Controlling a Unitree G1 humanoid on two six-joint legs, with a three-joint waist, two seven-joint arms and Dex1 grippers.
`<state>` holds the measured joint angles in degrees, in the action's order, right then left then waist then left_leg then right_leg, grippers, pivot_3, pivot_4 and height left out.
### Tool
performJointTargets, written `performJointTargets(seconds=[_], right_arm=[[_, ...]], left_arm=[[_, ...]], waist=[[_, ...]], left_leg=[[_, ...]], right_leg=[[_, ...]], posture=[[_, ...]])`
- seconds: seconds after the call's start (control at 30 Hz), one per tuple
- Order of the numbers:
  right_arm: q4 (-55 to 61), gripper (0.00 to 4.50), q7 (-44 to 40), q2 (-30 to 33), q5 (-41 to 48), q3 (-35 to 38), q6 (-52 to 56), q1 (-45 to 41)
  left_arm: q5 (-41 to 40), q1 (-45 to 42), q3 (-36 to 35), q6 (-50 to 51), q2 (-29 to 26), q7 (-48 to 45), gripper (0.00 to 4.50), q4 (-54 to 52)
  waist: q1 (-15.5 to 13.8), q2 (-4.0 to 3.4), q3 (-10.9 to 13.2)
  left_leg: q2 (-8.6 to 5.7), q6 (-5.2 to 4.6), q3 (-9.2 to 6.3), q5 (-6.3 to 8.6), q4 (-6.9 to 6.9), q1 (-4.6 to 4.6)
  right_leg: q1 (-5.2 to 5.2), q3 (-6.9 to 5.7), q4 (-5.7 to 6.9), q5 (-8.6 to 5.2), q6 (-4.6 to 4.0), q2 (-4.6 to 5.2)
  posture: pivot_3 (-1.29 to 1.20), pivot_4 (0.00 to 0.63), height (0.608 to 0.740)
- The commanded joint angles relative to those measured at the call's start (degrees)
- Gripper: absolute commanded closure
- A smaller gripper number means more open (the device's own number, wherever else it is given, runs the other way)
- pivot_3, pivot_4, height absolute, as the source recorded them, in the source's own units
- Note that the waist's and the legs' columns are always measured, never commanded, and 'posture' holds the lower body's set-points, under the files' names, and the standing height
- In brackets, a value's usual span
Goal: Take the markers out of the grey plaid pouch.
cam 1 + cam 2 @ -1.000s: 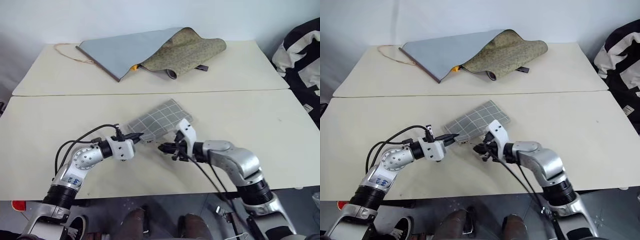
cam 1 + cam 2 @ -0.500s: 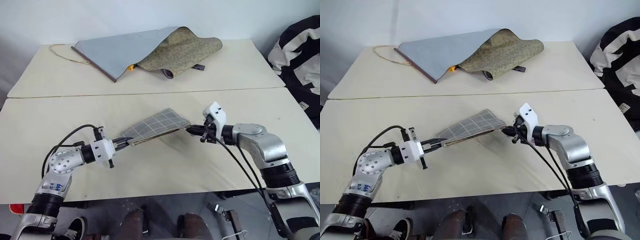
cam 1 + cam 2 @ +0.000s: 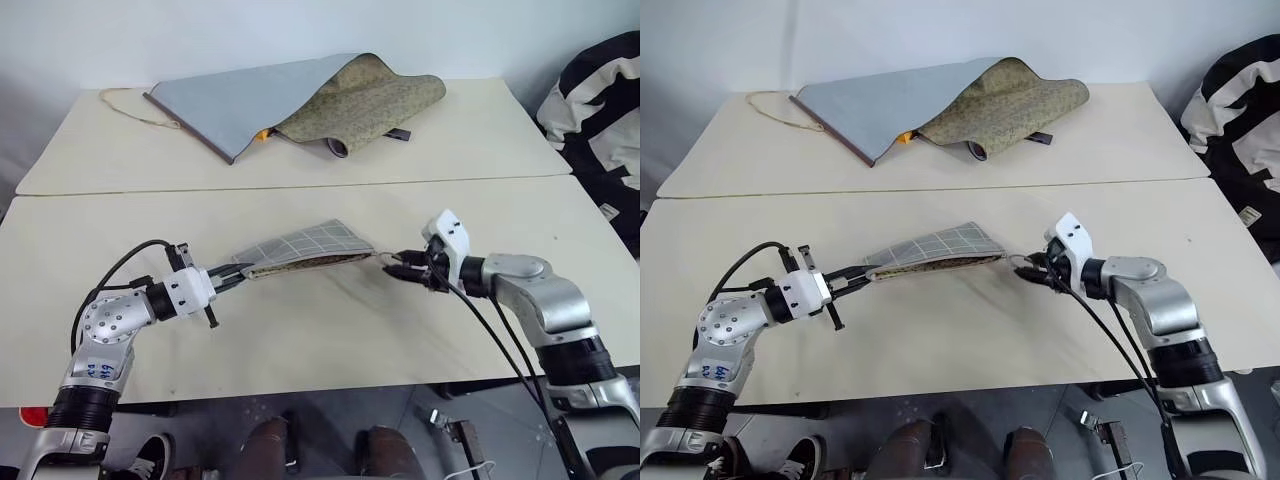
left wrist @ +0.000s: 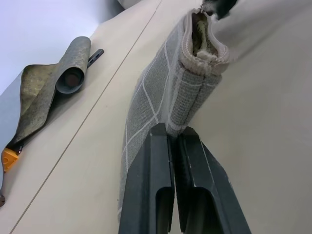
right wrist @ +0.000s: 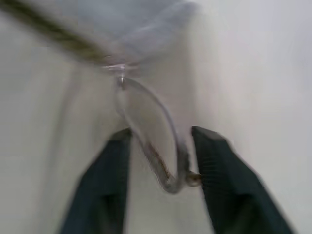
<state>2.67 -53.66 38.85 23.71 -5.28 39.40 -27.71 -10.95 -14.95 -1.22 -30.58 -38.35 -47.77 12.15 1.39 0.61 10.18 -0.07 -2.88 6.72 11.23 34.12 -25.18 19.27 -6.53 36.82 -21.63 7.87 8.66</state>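
Grey plaid pouch (image 3: pixel 303 249): hanging stretched above the near table (image 3: pixel 330 340), zipper mouth gaping. Left gripper (image 3: pixel 228 282): pinching 1 end, fingers clamped. Right gripper (image 3: pixel 392 268): fingers parted, flanking the wrist loop (image 5: pixel 156 141) at the other end. Folded cloth (image 3: pixel 300 95): lying on the far table.

The two head views look forward and down from above the near edge of the cream-coloured table (image 3: pixel 330 340), covering nearly the same area. The small flat grey plaid fabric pouch (image 3: pixel 300 248) sits near the centre of both. The left wrist view looks along the pouch from very close at one end. The right wrist view faces the pouch's thin wrist loop (image 5: pixel 156 146) at close range.
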Motion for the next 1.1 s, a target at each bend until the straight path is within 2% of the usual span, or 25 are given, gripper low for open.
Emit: performJointTargets(seconds=[0.03, 0.17, 0.27, 0.37, 0.53, 0.57, 0.93, 1.1], right_arm=[[4.1, 2.13, -1.4, 2.1, 2.6, 4.7, 0.0, 0.9], [5.9, 2.13, 0.7, 1.7, 2.6, 8.0, -2.1, 0.4], [7.6, 2.13, 2.8, -1.1, 2.5, 8.3, -5.1, -1.0], [13.5, 2.66, 3.4, -5.8, 4.3, 4.9, -5.4, 0.6], [15.1, 4.36, 7.7, -11.6, -2.1, -2.2, -10.5, 1.9], [13.9, 4.47, 8.7, -12.4, -4.0, -3.5, -11.9, 1.6], [4.7, 4.47, 13.5, -13.6, -17.7, -9.0, -22.0, -1.1], [2.0, 4.47, 18.5, -12.9, -33.0, -16.6, -35.1, -3.7]], left_arm=[[-0.2, 0.2, -0.5, 0.4, 0.3, 0.1, 4.5, -1.9], [-0.2, -0.1, -0.4, 0.7, 0.6, -0.1, 4.5, -1.9], [-0.5, -0.6, -0.2, 1.0, 1.0, -0.4, 4.5, -1.9], [-0.3, -1.3, 0.0, 1.0, 1.8, -0.7, 4.5, -1.0], [-0.1, -2.5, 0.4, 2.3, 3.1, -0.3, 4.5, -1.7], [0.0, -2.5, 0.6, 2.4, 3.2, -0.4, 4.5, -2.0], [-0.2, -2.7, 2.1, 4.3, 4.5, -0.6, 4.5, -5.1], [-0.4, -3.2, 4.2, 8.2, 6.7, -0.7, 4.5, -8.1]], waist=[[0.0, 0.0, 0.0], [0.0, 0.01, 0.0], [0.1, 0.01, 0.0], [0.1, 0.01, 0.0], [0.0, 0.02, 0.0], [0.0, 0.02, 0.0], [0.1, 0.03, 0.0], [0.2, 0.03, 0.0]], left_leg=[[0.0, 0.0, 0.0, 0.0, 0.0, 0.0], [0.01, 0.0, 0.0, 0.0, 0.02, 0.02], [0.01, 0.0, 0.0, 0.0, 0.02, 0.02], [0.04, 0.01, -0.01, 0.0, 0.01, 0.02], [-0.02, 0.01, -0.02, -0.01, 0.03, 0.0], [-0.04, 0.0, -0.02, -0.01, 0.04, 0.0], [-0.03, 0.0, -0.02, -0.01, 0.05, 0.01], [-0.03, 0.01, 0.0, -0.02, 0.05, 0.02]], right_leg=[[-0.01, 0.0, -0.03, 0.0, 0.0, 0.0], [-0.02, 0.0, -0.05, 0.0, 0.0, 0.0], [-0.01, 0.0, -0.04, 0.0, 0.0, 0.0], [-0.01, 0.0, 0.0, 0.0, 0.0, -0.02], [-0.01, -0.02, 0.04, 0.0, 0.0, -0.01], [-0.01, -0.01, 0.04, 0.0, 0.01, 0.01], [0.0, 0.0, 0.08, 0.01, 0.01, -0.03], [0.03, 0.04, 0.09, 0.0, 0.01, -0.03]], posture=[[0.0, 0.15, 0.74], [0.0, 0.15, 0.74], [0.0, 0.15, 0.74], [0.0, 0.15, 0.74], [0.0, 0.15, 0.74], [0.0, 0.15, 0.74], [0.0, 0.15, 0.74], [0.0, 0.15, 0.74]])
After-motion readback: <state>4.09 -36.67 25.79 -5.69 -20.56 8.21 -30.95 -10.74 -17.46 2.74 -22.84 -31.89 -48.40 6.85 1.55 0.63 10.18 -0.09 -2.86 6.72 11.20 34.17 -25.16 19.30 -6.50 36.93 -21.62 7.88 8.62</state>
